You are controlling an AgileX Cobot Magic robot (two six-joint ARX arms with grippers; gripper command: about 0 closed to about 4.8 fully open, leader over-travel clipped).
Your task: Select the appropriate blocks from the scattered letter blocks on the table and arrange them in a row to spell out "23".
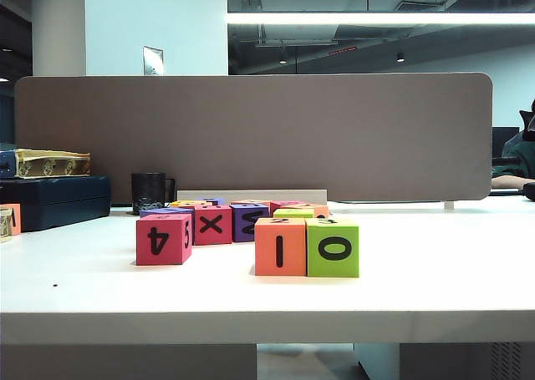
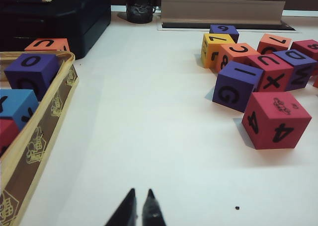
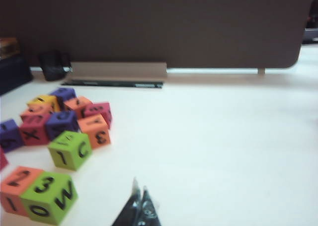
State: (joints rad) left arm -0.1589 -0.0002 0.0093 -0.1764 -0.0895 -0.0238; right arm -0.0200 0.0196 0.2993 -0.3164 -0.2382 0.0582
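**Only our dark fingertips show**

Of our body, little is visible. Our left end effector [image 2: 142, 202] shows two slim black fingers tapering to sharp points, with a faint glossy sheen along their edges. Our right end effector [image 3: 140, 198] looks alike: two narrow, dark, pointed fingers with pale highlights, slightly blurred. No cables, screws or markings are discernible.

Setting: open-plan office used as a robot test station.
Partition: grey-brown divider panel [image 1: 251, 138] standing along the table's far edge.
Work surface: wide white table [image 1: 435, 288].
Ceiling: exposed ducting with a long strip light [image 1: 376, 18].
Desk items: black mug [image 1: 150, 193] and dark storage case [image 1: 54, 200] at the left rear.
Background: neighbouring desk space visible past the panel.
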